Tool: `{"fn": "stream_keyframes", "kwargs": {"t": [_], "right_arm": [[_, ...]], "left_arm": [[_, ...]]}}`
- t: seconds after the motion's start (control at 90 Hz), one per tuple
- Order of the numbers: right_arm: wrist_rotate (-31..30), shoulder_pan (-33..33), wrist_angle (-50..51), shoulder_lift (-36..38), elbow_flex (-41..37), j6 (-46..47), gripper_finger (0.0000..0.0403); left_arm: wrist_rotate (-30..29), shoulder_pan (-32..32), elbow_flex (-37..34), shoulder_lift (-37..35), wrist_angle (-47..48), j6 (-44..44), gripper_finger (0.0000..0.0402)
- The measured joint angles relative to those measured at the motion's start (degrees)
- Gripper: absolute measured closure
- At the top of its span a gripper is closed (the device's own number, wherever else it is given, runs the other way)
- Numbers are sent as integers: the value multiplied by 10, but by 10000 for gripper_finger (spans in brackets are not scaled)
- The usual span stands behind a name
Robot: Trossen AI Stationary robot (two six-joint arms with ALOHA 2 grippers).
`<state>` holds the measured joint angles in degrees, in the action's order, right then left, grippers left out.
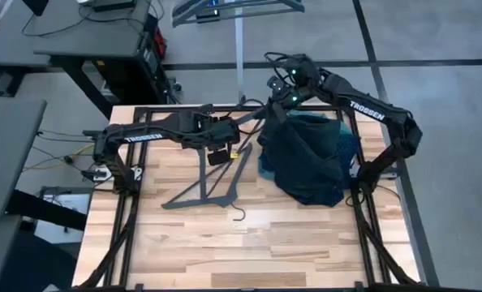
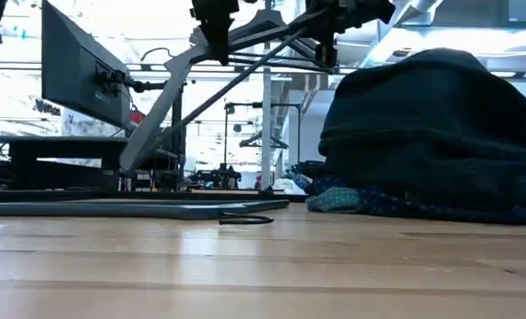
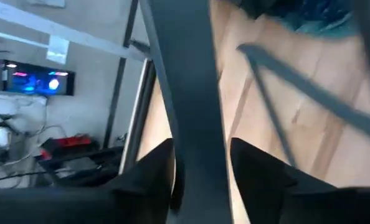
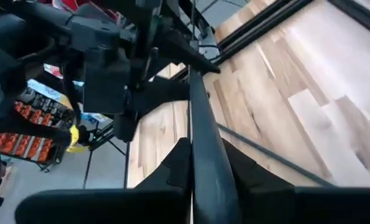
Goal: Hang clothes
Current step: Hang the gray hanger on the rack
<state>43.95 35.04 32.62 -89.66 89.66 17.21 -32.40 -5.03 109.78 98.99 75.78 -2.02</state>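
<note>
Black hanger (image 1: 245, 122) clamped at opposite ends by left gripper (image 1: 225, 132) and right gripper (image 1: 275, 109), raised off table (image 1: 184, 243) for dressing; clothes (image 1: 310, 158) heaped beneath right arm.

One camera looks straight down on the whole table (image 1: 225, 235), and another sits at its surface, looking level across toward the clothes pile (image 2: 440, 133). Both wrist cameras look closely past their fingers at one hanger bar (image 3: 188, 93), above the table.
</note>
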Motion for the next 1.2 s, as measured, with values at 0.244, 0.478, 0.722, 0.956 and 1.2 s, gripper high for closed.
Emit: {"fn": "stream_keyframes", "kwargs": {"t": [0.244, 0.478, 0.722, 0.956, 1.2], "right_arm": [[-13, 50, -34, 1, 0, -10, 373], [-20, 109, -125, 1, 60, -24, 373], [-35, 183, -200, 1, 154, -35, 373], [-66, 248, -212, 2, 215, -62, 373], [-61, 266, -210, 1, 237, -63, 373]], "left_arm": [[12, -45, 74, -55, -74, 7, 243], [8, -128, 121, -134, -163, 59, 241], [9, -201, 121, -198, -252, 147, 241], [10, -230, 121, -216, -271, 201, 240], [10, -243, 120, -210, -260, 234, 240]]}}
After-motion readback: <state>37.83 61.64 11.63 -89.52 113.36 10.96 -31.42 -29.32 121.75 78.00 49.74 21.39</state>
